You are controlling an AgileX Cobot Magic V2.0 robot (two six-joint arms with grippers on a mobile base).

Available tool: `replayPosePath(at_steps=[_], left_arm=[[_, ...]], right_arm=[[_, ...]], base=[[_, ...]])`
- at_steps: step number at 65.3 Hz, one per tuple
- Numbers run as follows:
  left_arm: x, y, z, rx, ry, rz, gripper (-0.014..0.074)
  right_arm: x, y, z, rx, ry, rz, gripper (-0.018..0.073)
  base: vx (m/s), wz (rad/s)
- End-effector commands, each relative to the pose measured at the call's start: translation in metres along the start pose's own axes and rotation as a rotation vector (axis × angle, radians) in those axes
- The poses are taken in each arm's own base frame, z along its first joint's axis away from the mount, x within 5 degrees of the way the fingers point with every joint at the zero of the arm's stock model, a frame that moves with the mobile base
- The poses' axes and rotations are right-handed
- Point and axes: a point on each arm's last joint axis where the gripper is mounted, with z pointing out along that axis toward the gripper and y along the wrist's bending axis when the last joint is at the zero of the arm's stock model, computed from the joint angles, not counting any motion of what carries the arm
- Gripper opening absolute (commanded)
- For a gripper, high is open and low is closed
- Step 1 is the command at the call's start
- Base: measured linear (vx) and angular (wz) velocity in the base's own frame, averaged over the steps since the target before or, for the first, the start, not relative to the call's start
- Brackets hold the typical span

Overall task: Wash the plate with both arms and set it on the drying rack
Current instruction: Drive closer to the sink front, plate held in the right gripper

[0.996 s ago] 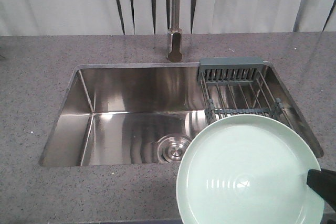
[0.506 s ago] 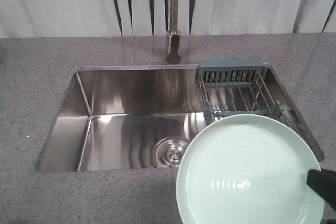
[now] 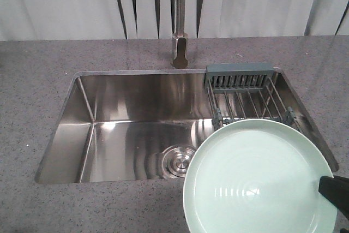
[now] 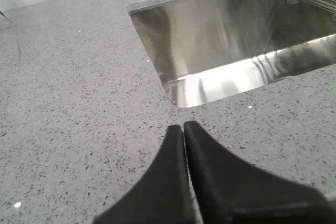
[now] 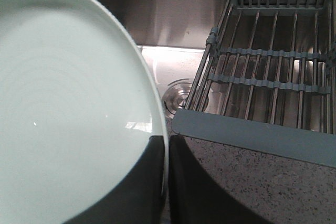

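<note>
right wrist view: the right gripper (image 5: 167, 142) is pinched onto the rim of the plate (image 5: 68, 93), one finger on its face, the other behind. from the front the pale green plate hangs over the near right corner of the sink (image 3: 136, 96), covering the near end of the drying rack (image 3: 248, 97). left gripper (image 4: 183, 127) is squeezed together on nothing, over the speckled counter (image 4: 79, 108) left of the sink.

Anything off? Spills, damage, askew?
Nothing stands out. The round pale mint-green plate looks intact, pinched at its rim by the right claw. The steel-rod drying rack sits square across the right end of the shiny steel sink. The left claw is shut, empty, above the grey speckled counter.
</note>
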Motion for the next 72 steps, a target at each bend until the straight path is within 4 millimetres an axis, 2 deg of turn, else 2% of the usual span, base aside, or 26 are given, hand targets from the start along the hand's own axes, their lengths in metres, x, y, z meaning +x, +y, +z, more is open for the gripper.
replayPosePath(at_steps=[1,72], left_arm=[[-0.0168,-0.0009,-0.0047,0.012,-0.109,-0.011,-0.0006],[-0.0168,-0.0009,-0.0047,0.012,-0.109,-0.011,-0.0006]], right_arm=[[-0.0119,0.0017,-0.0037,0.001,-0.075,0.02,-0.0001],[-0.0119,0.0017,-0.0037,0.001,-0.075,0.02,-0.0001]], base=[[0.02,0.01],[0.02,0.01]])
